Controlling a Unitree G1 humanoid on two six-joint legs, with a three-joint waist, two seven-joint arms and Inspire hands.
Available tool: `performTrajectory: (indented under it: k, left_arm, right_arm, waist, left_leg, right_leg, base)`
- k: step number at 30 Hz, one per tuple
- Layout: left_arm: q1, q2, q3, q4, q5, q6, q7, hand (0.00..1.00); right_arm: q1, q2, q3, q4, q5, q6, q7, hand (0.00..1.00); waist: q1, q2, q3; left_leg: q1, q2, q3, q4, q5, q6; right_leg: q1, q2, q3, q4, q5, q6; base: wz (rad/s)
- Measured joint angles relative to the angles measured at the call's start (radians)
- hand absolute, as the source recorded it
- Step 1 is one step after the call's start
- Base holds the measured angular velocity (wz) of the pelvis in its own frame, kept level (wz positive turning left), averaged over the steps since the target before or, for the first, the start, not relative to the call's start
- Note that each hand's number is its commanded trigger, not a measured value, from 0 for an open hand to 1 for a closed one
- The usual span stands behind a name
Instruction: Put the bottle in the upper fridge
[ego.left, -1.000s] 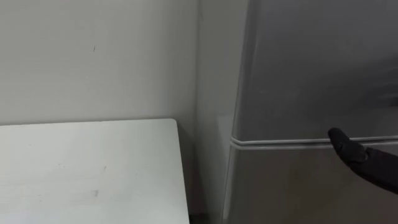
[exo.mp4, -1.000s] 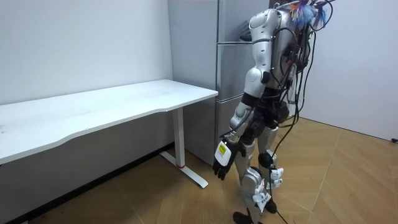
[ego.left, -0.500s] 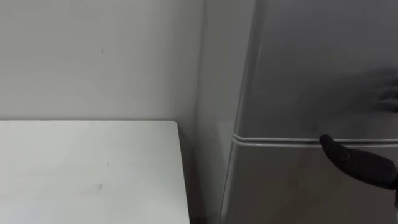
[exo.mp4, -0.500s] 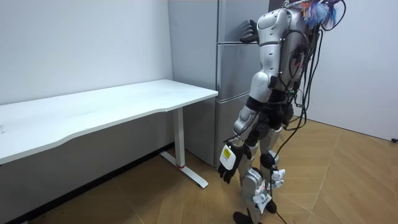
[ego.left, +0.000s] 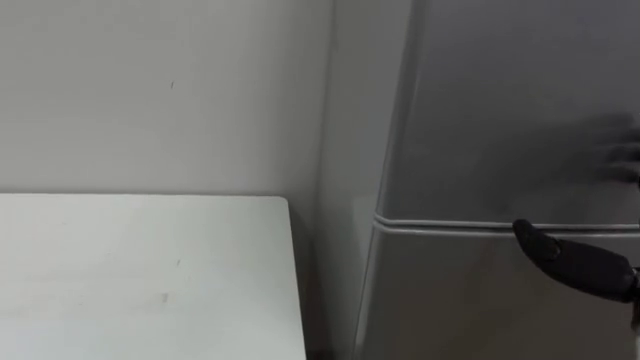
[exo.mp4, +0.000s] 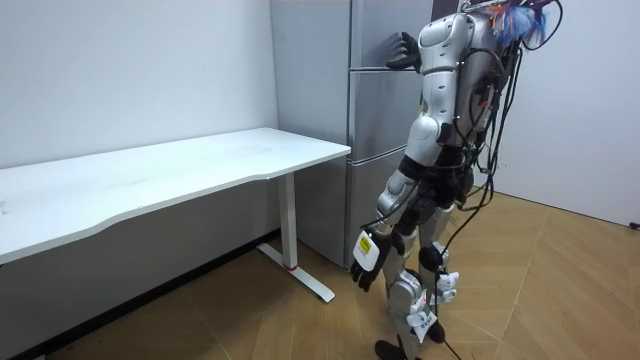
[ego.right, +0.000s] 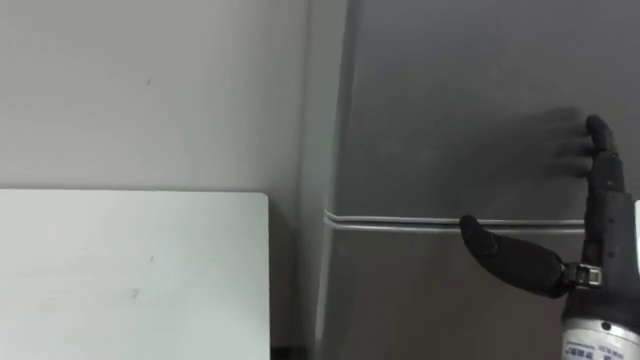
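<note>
Right hand (ego.right: 597, 240) raised, fingers straight and spread; left hand (exo.mp4: 365, 262) hangs relaxed.

A white table (exo.mp4: 200, 165) stands on a white leg (exo.mp4: 291, 225) with a flat foot. Behind the table rises a plain pale wall (exo.mp4: 130, 70). Beneath the table and out past its end lies a wooden floor (exo.mp4: 560, 290).

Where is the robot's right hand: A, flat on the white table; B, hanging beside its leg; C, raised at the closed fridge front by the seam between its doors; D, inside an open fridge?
C: the right hand is up at the grey fridge, thumb by the door seam, fingers straight.
</note>
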Motion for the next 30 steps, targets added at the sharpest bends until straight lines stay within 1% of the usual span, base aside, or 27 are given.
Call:
performTrajectory:
  k: [2,5,7,9,11,13,15,16,17,19,20,22,26,28,29,30]
  left_arm:
    - [0.007,0.0,0.002,0.0,0.002,0.0,0.0,0.0]
    - [0.019,-0.001,0.025,0.0,0.002,0.0,0.002,0.0]
    - [0.027,-0.003,0.035,-0.003,0.0,-0.001,0.007,0.0]
    - [0.032,-0.006,0.063,-0.003,-0.001,-0.005,0.009,0.0]
    - [0.039,-0.006,0.086,-0.016,-0.004,-0.011,0.01,0.0]
    - [0.047,-0.002,0.106,-0.021,-0.01,-0.019,0.015,0.0]
    - [0.058,0.0,0.107,-0.019,-0.02,-0.021,0.028,0.0]
    - [0.067,0.001,0.113,-0.021,-0.02,-0.024,0.035,0.0]
    - [0.072,0.0,0.118,-0.021,-0.022,-0.026,0.039,0.0]
    - [0.09,-0.004,0.144,-0.023,-0.035,-0.026,0.06,0.0]
    - [0.092,-0.006,0.148,-0.023,-0.04,-0.026,0.068,0.0]
    - [0.095,-0.014,0.166,-0.023,-0.047,-0.026,0.096,0.0]
    - [0.078,-0.02,0.168,-0.023,-0.067,-0.026,0.139,0.0]
    - [0.069,-0.025,0.173,-0.023,-0.083,-0.028,0.15,0.0]
    - [0.069,-0.025,0.176,-0.023,-0.086,-0.029,0.153,0.0]
    - [0.071,-0.024,0.177,-0.023,-0.091,-0.029,0.161,0.0]
  right_arm:
    - [0.0,0.0,0.0,0.0,0.0,0.0,0.003,0.0]
    - [0.0,-0.001,-0.007,0.0,0.009,-0.002,0.016,0.0]
    - [0.003,-0.001,-0.031,0.0,0.033,-0.007,0.029,0.0]
    - [0.004,-0.001,-0.057,0.0,0.063,-0.011,0.029,0.0]
    - [0.004,-0.019,-0.094,0.002,0.087,-0.011,0.019,0.0]
    - [0.004,-0.064,-0.15,0.002,0.107,-0.008,0.0,0.0]
    - [0.004,-0.091,-0.202,0.011,0.164,-0.008,-0.033,0.0]
    - [0.004,-0.1,-0.234,0.025,0.191,-0.009,-0.066,0.0]
    - [0.004,-0.102,-0.248,0.034,0.209,-0.009,-0.081,0.0]
    - [0.013,-0.102,-0.306,0.079,0.257,-0.008,-0.126,0.0]
    - [0.022,-0.102,-0.319,0.085,0.267,-0.008,-0.135,0.0]
    - [0.058,-0.102,-0.348,0.103,0.34,-0.008,-0.168,0.0]
    - [0.112,-0.099,-0.349,0.147,0.449,-0.011,-0.177,0.0]
    - [0.153,-0.09,-0.349,0.17,0.519,-0.011,-0.186,0.0]
    - [0.169,-0.086,-0.35,0.173,0.53,-0.011,-0.189,0.0]
    - [0.203,-0.07,-0.35,0.182,0.538,-0.011,-0.201,0.0]
  waist:
    - [-0.006,0.001,-0.0017]
    - [-0.016,0.003,-0.0052]
    - [-0.021,0.009,-0.0069]
    - [-0.021,0.013,-0.0064]
    - [-0.023,0.015,-0.0067]
    - [-0.029,0.017,-0.0074]
    - [-0.038,0.017,-0.0081]
    - [-0.044,0.01,-0.0103]
    - [-0.045,0.011,-0.0099]
    - [-0.047,0.002,-0.0127]
    - [-0.048,0.001,-0.0134]
    - [-0.048,0.003,-0.0123]
    - [-0.059,0.013,-0.0054]
    - [-0.062,0.018,-0.001]
    - [-0.063,0.018,-0.0013]
    - [-0.063,0.021,-0.0033]
  left_leg:
    - [-0.001,-0.001,-0.003,0.0,0.0,0.0]
    - [0.0,-0.001,-0.006,0.0,0.0,0.0]
    - [0.007,-0.001,-0.007,-0.001,0.0,0.0]
    - [0.014,-0.002,-0.008,-0.002,-0.001,0.001]
    - [0.016,-0.002,-0.008,-0.002,-0.002,0.002]
    - [0.016,-0.002,-0.016,-0.006,-0.002,0.003]
    - [0.02,-0.003,-0.028,-0.01,-0.002,0.003]
    - [0.02,-0.006,-0.032,-0.013,-0.001,0.003]
    - [0.02,-0.008,-0.032,-0.015,-0.001,0.003]
    - [0.021,-0.009,-0.032,-0.02,-0.001,0.003]
    - [0.021,-0.009,-0.032,-0.019,-0.001,0.003]
    - [0.022,-0.01,-0.031,-0.02,-0.001,0.003]
    - [0.018,-0.011,-0.034,-0.021,-0.002,0.003]
    - [0.015,-0.011,-0.033,-0.026,-0.004,0.005]
    - [0.013,-0.012,-0.033,-0.025,-0.005,0.005]
    - [0.011,-0.013,-0.033,-0.022,-0.007,0.005]
  right_leg:
    - [0.0,-0.001,-0.001,0.0,0.0,0.0]
    - [0.004,-0.001,-0.004,0.0,0.0,0.0]
    - [0.013,-0.002,-0.008,0.0,0.0,0.0]
    - [0.021,-0.002,-0.008,-0.004,-0.001,0.002]
    - [0.03,-0.006,-0.011,-0.018,-0.001,0.003]
    - [0.034,-0.008,-0.028,-0.018,-0.003,0.006]
    - [0.048,-0.01,-0.041,-0.02,-0.004,0.008]
    - [0.049,-0.012,-0.048,-0.017,-0.009,0.01]
    - [0.049,-0.011,-0.049,-0.016,-0.011,0.01]
    - [0.047,-0.009,-0.05,-0.018,-0.014,0.01]
    - [0.047,-0.009,-0.05,-0.018,-0.015,0.011]
    - [0.047,-0.01,-0.05,-0.018,-0.017,0.012]
    - [0.049,-0.013,-0.057,-0.019,-0.019,0.015]
    - [0.046,-0.015,-0.056,-0.021,-0.024,0.017]
    - [0.047,-0.015,-0.055,-0.022,-0.026,0.018]
    - [0.05,-0.014,-0.054,-0.032,-0.026,0.018]
  base:
    - [0.02]
    - [0.03]
    - [0.06]
    - [0.06]
    - [0.09]
    - [0.14]
    - [0.25]
    - [0.24]
    - [0.13]
    - [0.02]
    - [0.04]
    - [0.02]
    - [0.05]
    - [0.04]
    - [0.06]
    - [0.04]
